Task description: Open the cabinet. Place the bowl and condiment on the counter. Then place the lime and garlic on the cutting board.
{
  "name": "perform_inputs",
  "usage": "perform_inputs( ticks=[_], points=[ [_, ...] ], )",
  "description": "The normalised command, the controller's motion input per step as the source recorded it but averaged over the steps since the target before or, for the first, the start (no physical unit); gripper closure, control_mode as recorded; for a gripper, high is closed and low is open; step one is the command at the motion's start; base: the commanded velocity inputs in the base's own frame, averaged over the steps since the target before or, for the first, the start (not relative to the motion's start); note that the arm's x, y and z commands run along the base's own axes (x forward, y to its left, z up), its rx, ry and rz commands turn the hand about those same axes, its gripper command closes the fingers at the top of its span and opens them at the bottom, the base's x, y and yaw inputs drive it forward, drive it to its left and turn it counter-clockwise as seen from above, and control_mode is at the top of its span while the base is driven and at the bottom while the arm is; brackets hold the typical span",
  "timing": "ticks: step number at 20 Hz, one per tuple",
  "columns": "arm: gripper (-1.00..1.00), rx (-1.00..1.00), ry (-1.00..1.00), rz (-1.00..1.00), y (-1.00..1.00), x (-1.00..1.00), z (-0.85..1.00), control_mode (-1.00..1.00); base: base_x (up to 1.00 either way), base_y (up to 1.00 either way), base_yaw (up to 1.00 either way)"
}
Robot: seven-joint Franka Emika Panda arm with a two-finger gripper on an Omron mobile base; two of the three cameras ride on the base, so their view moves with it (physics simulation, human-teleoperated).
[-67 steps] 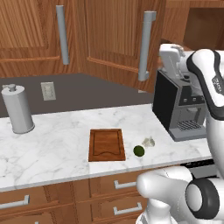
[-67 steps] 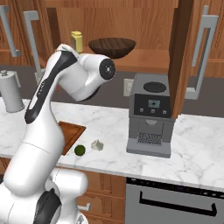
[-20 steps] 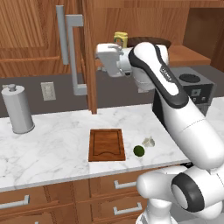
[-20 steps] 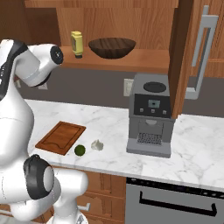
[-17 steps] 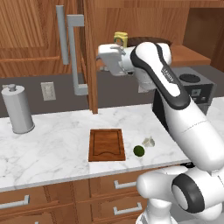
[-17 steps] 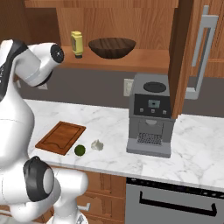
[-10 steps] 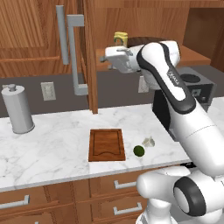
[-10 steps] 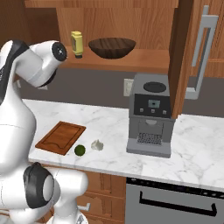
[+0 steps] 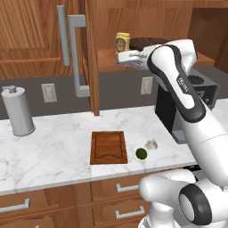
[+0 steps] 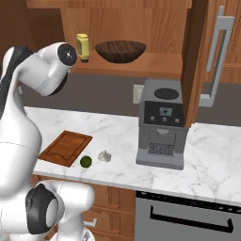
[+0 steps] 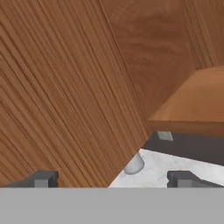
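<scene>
Gripper: two-finger gripper (image 11: 111,178), jaws spread wide, holding nothing.
Cabinet: reddish-brown wood wall cabinet (image 10: 141,28), doors open.
Shelf: dark brown wooden bowl (image 10: 120,51), yellowish-green condiment bottle (image 10: 83,47).
Counter: white marble counter (image 9: 53,147); green lime (image 9: 141,153) and whitish garlic (image 9: 151,144) beside rectangular wooden cutting board (image 9: 108,147).

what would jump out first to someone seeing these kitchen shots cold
The big white robot arm reaching up toward the open cabinet, where a dark wooden bowl and a small yellowish bottle sit side by side on the shelf. Below, on the marble counter, a lime and a garlic bulb lie just right of the empty cutting board.
</scene>
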Motion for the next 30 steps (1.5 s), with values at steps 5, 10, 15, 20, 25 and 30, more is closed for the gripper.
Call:
perform_inputs(
  ticks=[5, 10, 15, 20, 25, 30],
  points=[
    [-1.00, -0.11, -0.11, -0.13, -0.38, 0.00, 0.00, -1.00, 0.00, 0.00, 0.00],
    [-1.00, -0.12, -0.09, -0.15, -0.33, 0.03, 0.00, -1.00, 0.00, 0.00, 0.00],
    [-1.00, -0.12, -0.11, -0.15, -0.29, 0.11, 0.04, -1.00, 0.00, 0.00, 0.00],
    [-1.00, -0.05, -0.13, -0.10, -0.16, 0.14, 0.18, -1.00, 0.00, 0.00, 0.00],
    [-1.00, -0.04, -0.12, -0.05, -0.12, 0.10, 0.13, -1.00, 0.00, 0.00, 0.00],
    [-1.00, -0.04, -0.05, -0.02, -0.21, 0.03, 0.00, -1.00, 0.00, 0.00, 0.00]
  ],
)
